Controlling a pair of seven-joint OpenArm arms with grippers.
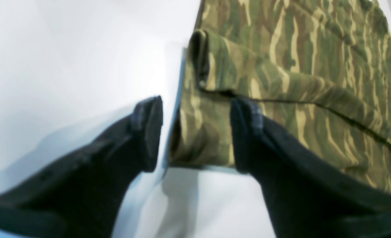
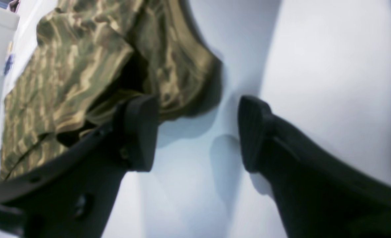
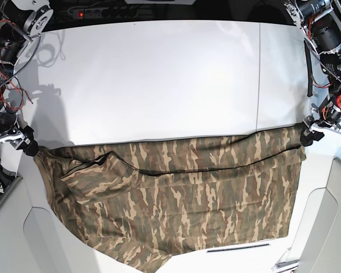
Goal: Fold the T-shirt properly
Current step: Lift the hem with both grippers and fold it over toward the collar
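Observation:
The camouflage T-shirt [image 3: 176, 199] lies spread across the front half of the white table [image 3: 159, 79], with a folded layer along its far edge. In the base view my left gripper [image 3: 307, 135] is at the shirt's far right corner. The left wrist view shows the left gripper [image 1: 195, 132] open, its black fingers straddling the edge of the shirt [image 1: 298, 66], which lies flat and is not pinched. My right gripper [image 3: 29, 147] is at the shirt's far left corner. The right gripper [image 2: 198, 135] is open over bare table, and the bunched shirt [image 2: 83, 66] lies just beside its left finger.
The table's far half is bare white, with a seam [image 3: 258, 74] running front to back on the right. A power strip [image 3: 102, 10] lies behind the table. Cables hang at the left arm base [image 3: 3, 68]. White panels [image 3: 324, 227] flank the front corners.

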